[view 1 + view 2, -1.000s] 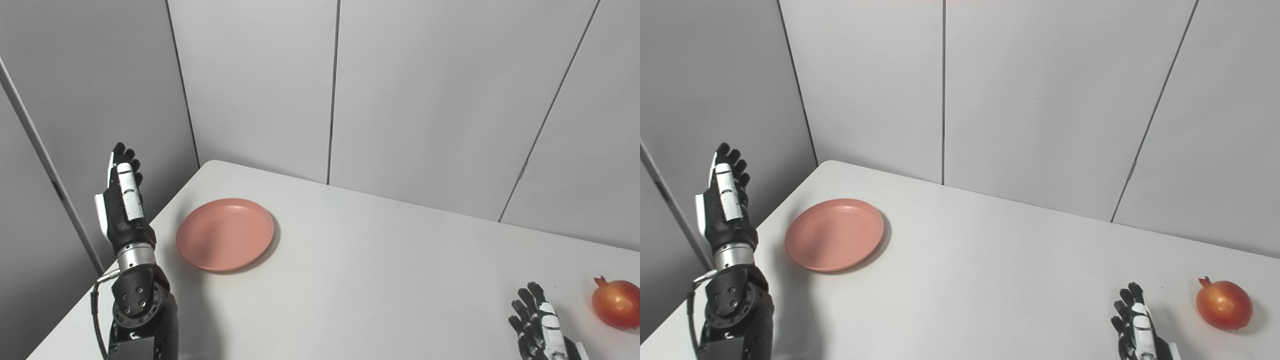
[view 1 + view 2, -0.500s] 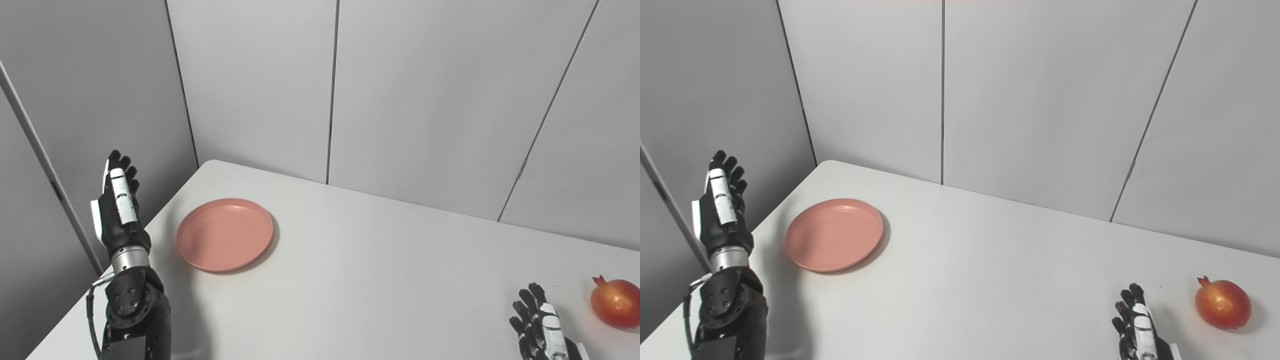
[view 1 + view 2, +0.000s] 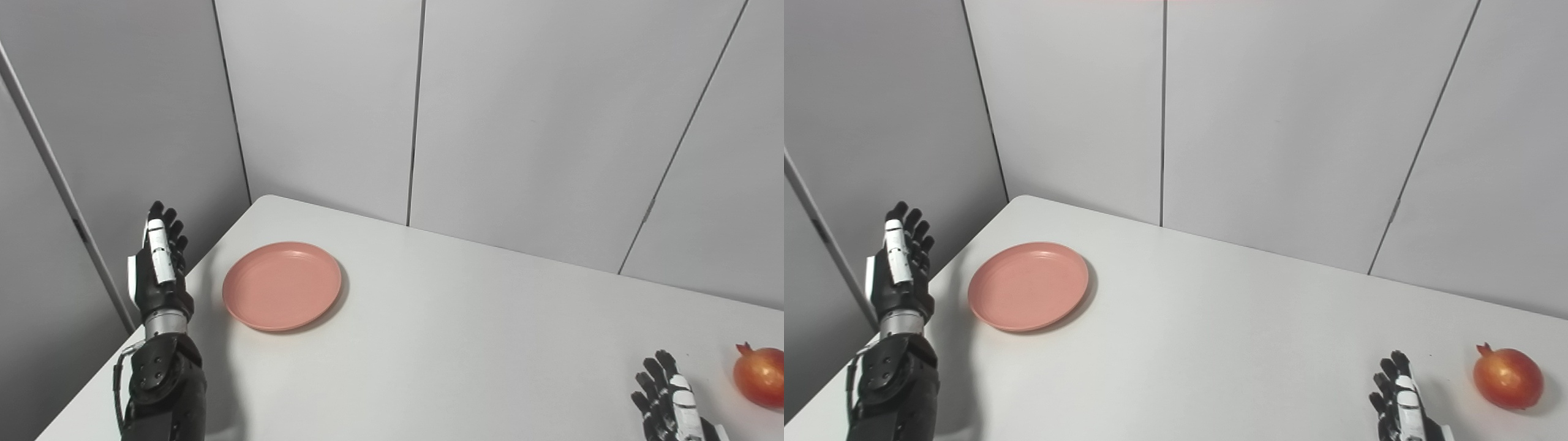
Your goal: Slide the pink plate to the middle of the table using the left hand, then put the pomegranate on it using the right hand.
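Fingers (image 3: 164, 229) of the left hand (image 3: 157, 269) point up, spread and empty, off the white surface's (image 3: 441, 343) left edge beside the round pink plate (image 3: 282, 285) near its far-left corner, while the right hand (image 3: 1402, 404), fingers apart, rests near the reddish-orange pomegranate (image 3: 1508, 377) by the right edge.

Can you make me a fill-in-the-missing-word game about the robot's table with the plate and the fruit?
1. The round pink plate has ____ on it.
2. The red-orange pomegranate lies on the white table, beside the robot's ____ hand.
3. The robot's left hand is raised beside the plate and holds ____.
4. The plate sits near the table's ____ edge.

Missing words: nothing; right; nothing; left
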Tool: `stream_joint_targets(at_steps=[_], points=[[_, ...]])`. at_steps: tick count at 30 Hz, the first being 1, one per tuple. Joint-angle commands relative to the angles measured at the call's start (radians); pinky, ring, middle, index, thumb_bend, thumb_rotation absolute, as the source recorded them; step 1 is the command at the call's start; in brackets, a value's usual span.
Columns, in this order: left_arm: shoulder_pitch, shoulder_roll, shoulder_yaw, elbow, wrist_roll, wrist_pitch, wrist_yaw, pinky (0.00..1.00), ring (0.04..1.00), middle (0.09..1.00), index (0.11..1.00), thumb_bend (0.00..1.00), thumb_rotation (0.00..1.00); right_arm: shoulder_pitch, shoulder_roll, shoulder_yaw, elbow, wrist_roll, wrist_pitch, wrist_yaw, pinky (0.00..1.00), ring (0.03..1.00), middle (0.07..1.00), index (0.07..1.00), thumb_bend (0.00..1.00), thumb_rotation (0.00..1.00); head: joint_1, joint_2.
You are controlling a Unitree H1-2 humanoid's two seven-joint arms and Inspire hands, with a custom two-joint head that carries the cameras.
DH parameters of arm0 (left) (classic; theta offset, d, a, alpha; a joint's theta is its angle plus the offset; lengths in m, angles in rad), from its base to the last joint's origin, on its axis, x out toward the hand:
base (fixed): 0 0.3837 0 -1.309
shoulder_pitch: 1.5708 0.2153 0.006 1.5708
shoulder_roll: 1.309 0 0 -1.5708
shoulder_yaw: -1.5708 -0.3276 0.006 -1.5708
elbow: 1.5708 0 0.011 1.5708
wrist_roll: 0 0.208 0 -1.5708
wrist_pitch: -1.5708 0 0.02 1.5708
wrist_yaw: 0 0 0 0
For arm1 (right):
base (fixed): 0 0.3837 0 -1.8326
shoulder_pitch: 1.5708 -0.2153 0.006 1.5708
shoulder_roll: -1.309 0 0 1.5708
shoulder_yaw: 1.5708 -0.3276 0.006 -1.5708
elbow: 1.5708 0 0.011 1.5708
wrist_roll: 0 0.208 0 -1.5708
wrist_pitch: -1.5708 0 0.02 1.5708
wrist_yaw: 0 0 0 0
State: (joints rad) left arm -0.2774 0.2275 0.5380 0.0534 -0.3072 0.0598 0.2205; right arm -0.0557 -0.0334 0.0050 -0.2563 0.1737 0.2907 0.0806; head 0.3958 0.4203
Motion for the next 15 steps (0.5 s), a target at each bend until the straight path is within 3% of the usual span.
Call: stream_joint_targets(at_steps=[1, 15], points=[[-0.019, 0.028, -0.002, -0.01, -0.015, -0.02, -0.016, 0.97, 0.949, 0.942, 0.925, 0.39, 1.0, -0.026, -0.009, -0.007, -0.026, 0.008, -0.007, 0.008, 1.0, 1.0, 0.994, 1.0, 0.14, 1.0, 0.0, 0.002], [-0.034, 0.032, -0.015, 0.081, -0.063, -0.04, -0.03, 0.91, 0.928, 0.93, 0.903, 0.37, 1.0, -0.028, -0.007, -0.006, -0.028, 0.011, 0.001, 0.003, 1.0, 1.0, 0.994, 1.0, 0.13, 1.0, 0.002, 0.005]])
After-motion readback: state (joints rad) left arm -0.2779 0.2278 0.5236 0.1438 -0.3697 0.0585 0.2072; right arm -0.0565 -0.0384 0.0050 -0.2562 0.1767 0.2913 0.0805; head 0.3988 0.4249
